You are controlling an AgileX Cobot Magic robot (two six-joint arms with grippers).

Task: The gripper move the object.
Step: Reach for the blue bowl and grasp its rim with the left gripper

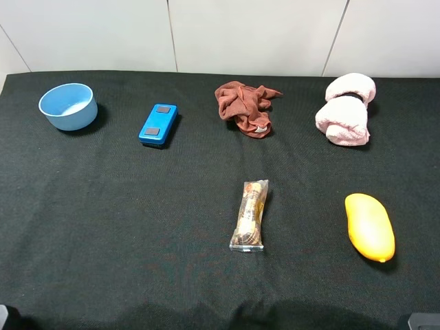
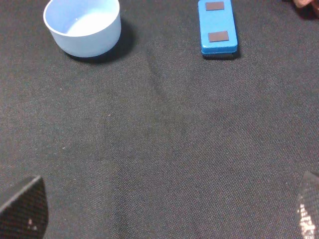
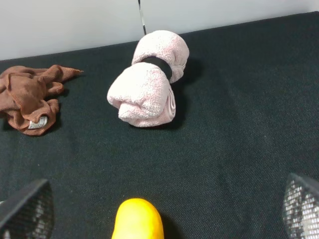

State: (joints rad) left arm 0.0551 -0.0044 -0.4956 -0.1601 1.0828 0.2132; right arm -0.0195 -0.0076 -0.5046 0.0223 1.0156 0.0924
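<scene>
The round light-blue bowl (image 1: 68, 105) stands upright and empty at the far left of the black table. It also shows in the left wrist view (image 2: 83, 26). My left gripper (image 2: 164, 214) is open and empty, well short of the bowl, with only its two black fingertips (image 2: 25, 209) showing. My right gripper (image 3: 164, 209) is open and empty at the right side, short of a yellow object (image 3: 138, 220). In the exterior high view only small dark bits of the arms show at the bottom corners.
A blue rectangular box (image 1: 158, 124) lies right of the bowl. A brown cloth (image 1: 245, 106) and a rolled pink towel (image 1: 346, 108) lie at the back. A snack packet (image 1: 249, 215) lies mid-front and the yellow object (image 1: 370, 226) lies front right.
</scene>
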